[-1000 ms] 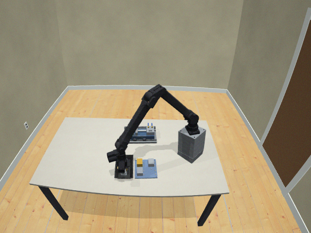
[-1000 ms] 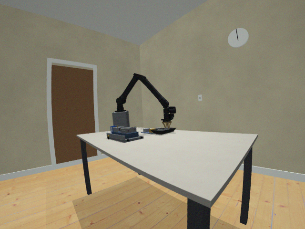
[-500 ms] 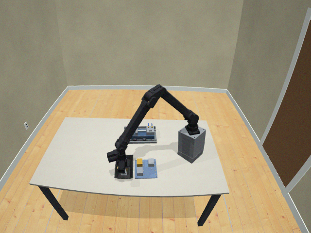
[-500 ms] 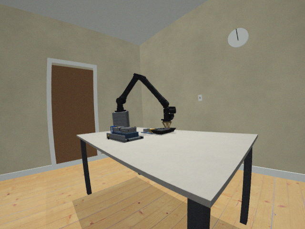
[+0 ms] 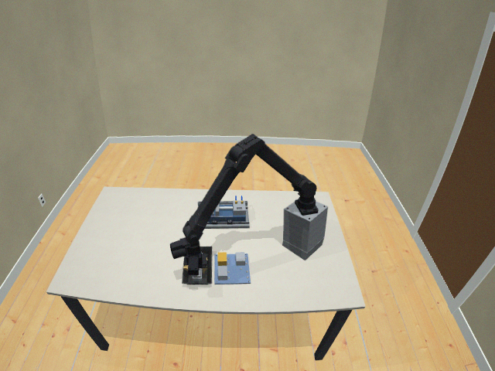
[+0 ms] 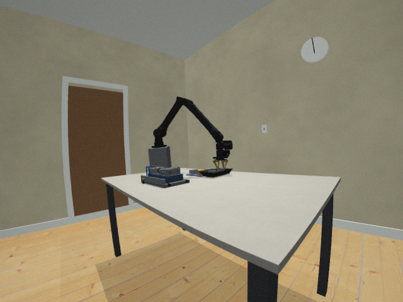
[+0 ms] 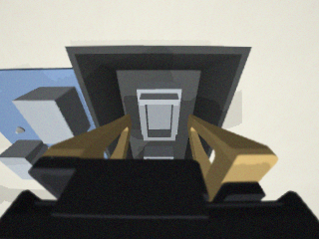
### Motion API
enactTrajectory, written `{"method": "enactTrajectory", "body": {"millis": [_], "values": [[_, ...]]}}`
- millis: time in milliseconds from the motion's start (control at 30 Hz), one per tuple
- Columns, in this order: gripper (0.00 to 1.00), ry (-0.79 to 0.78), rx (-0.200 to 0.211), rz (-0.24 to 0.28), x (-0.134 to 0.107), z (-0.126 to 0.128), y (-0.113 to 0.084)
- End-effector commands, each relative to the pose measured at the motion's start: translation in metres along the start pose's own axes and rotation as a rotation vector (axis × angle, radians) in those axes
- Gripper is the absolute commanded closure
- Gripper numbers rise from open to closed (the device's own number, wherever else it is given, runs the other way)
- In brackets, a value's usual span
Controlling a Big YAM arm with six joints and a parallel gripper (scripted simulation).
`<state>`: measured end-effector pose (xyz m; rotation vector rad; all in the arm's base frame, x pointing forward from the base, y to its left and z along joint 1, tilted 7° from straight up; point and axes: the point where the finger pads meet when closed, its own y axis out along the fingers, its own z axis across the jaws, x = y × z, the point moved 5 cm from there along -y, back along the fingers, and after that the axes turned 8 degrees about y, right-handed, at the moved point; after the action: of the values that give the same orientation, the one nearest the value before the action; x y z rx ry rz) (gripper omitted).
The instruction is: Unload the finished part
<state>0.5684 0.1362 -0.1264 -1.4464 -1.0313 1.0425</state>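
The gripper (image 7: 159, 141) stood spread, its two tan fingers splayed to either side and nothing pinched between them. In the wrist view a narrow gap of dark floor showed on each side between the finger tips and the finished part (image 7: 159, 114), so the pads looked apart from it rather than touching, though the margin was slim. The part lay directly below the gripper, centred between the fingers, resting flat on the floor of the outfeed tray (image 7: 226, 65) with its pale rim and recessed pocket facing up. Its long axis ran away from the wrist camera toward the far wall of the tray, parallel to the fingers' faces, so the opening direction crossed its short width. That relation decided the coming move, in my judgement: with the part square between the fingers and the tray walls rising on all sides, the only free way out was straight up along the tool's own axis; any sideways drift would have dragged a finger against the part or the tray wall. To the left, just beside the tray, sat the blue pallet (image 5: 243, 274) carrying grey blocks (image 7: 47, 112) and a yellow one (image 5: 222, 257). Farther off across the table (image 5: 120, 239), the vise (image 5: 227, 211) stood behind the arm, its jaws partly hidden from the top view.
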Motion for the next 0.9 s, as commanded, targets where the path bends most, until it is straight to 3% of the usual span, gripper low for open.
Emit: {"method": "enactTrajectory", "body": {"millis": [0, 733, 867], "values": [[0.36, -0.002, -0.022, -0.013, 0.000, -0.007, -0.010], [0.36, -0.002, -0.023, -0.013, 0.000, -0.008, -0.010], [0.36, -0.001, -0.033, -0.019, 0.001, -0.011, -0.024]]}}
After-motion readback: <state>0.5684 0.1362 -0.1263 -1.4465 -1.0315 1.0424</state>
